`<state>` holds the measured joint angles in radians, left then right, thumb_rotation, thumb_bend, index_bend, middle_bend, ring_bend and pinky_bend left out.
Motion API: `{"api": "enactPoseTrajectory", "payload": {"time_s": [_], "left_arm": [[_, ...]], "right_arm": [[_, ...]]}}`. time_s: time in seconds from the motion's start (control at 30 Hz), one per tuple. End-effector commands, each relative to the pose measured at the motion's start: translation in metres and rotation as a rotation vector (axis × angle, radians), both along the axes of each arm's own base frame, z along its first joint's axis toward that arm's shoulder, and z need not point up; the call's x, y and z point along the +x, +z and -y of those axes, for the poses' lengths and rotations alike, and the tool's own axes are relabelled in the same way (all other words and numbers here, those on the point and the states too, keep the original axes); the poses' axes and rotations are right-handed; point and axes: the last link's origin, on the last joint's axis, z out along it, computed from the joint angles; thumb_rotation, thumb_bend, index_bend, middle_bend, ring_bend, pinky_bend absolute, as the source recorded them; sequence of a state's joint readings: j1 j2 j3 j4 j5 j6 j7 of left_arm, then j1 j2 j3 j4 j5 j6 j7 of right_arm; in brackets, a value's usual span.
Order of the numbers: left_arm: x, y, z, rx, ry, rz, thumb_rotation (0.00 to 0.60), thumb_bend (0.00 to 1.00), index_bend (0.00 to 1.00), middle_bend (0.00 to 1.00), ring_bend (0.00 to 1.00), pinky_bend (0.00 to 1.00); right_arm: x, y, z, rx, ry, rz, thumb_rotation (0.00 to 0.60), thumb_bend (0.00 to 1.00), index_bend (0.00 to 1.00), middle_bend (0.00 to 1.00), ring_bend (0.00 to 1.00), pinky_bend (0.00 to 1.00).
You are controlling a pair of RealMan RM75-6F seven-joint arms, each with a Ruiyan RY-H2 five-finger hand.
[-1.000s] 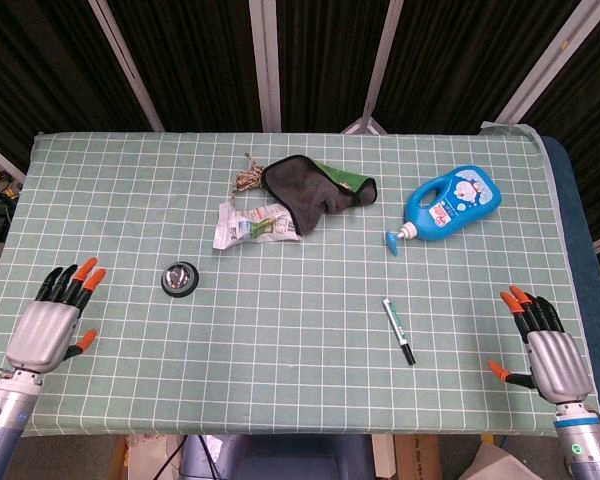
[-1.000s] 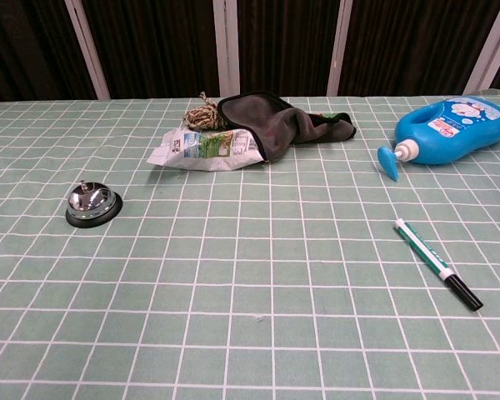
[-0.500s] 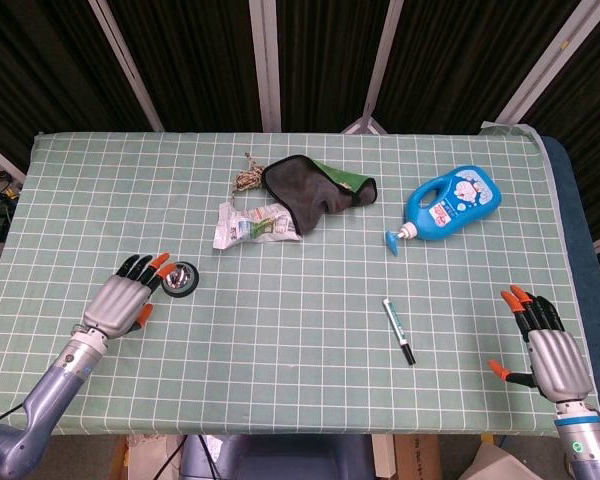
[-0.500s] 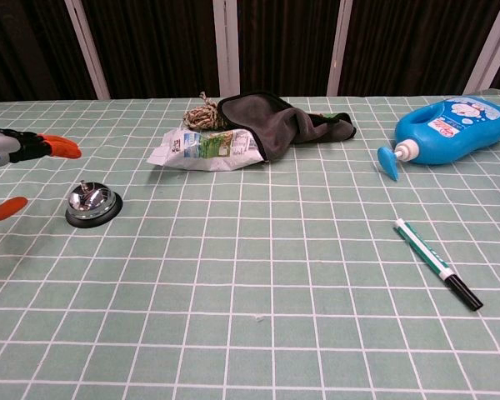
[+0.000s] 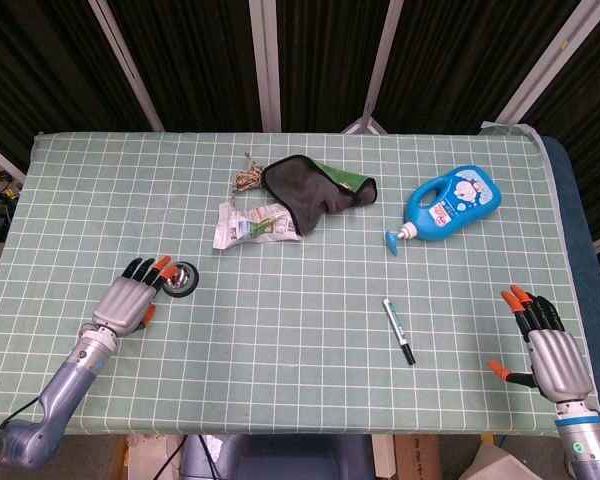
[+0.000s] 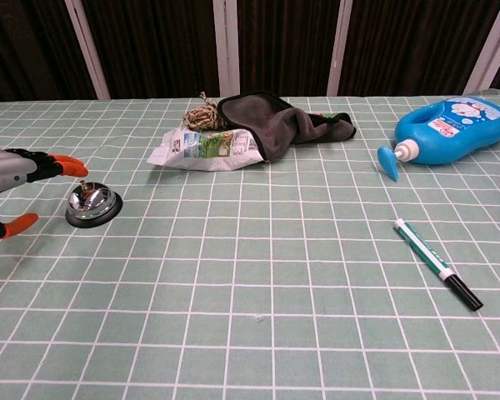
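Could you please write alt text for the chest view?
The left hand reaches from the left edge, fingers spread, its fingertips just over a metal call bell on a green checked tablecloth. Farther right lie a marker and a blue bottle.

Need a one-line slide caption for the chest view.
Left hand reaches over a desk bell, fingertips above its button; marker and blue bottle lie to the right.

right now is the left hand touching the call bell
Cannot tell. In the chest view the left hand has a fingertip right at the call bell button; the head view shows overlap, no plain gap.
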<state>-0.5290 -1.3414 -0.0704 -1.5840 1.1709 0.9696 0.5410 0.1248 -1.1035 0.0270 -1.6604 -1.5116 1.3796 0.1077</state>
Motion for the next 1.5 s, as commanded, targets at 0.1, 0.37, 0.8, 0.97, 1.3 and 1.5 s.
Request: {"api": "enactPoseTrajectory", "payload": {"time_s": [0.1,0.37,0.8,0.97,1.3,1.5], "left_arm": [[-0.011,-0.009,0.001,-0.054,0.024,-0.027,0.600,0.69,0.00,0.00,0.00,0.00],[-0.019,-0.019,-0.001,-0.084,0.038,-0.060,0.600,0.69,0.00,0.00,0.00,0.00],[0.029,0.034,-0.015,0.173,-0.080,0.167,0.600,0.35,0.00,0.00,0.00,0.00],[0.028,0.068,0.008,0.279,-0.091,0.197,0.600,0.21,0.00,0.00,0.00,0.00],[-0.028,0.115,0.097,0.427,0.084,0.174,0.600,0.18,0.00,0.00,0.00,0.00],[-0.060,0.130,0.127,0.471,0.149,0.167,0.600,0.18,0.00,0.00,0.00,0.00]], "right_arm": [[0.001,-0.001,-0.001,0.002,0.003,-0.001,0.600,0.22,0.00,0.00,0.00,0.00],[0.000,0.000,-0.001,-0.001,-0.002,0.007,0.600,0.22,0.00,0.00,0.00,0.00],[0.000,0.001,-0.001,-0.004,0.006,0.010,0.600,0.22,0.00,0.00,0.00,0.00],[0.000,0.001,-0.002,-0.006,0.012,0.007,0.600,0.22,0.00,0.00,0.00,0.00],[0.001,0.000,-0.002,-0.010,0.025,-0.015,0.600,0.22,0.00,0.00,0.00,0.00],[0.001,0.000,-0.001,-0.011,0.029,-0.022,0.600,0.22,0.00,0.00,0.00,0.00]]}}
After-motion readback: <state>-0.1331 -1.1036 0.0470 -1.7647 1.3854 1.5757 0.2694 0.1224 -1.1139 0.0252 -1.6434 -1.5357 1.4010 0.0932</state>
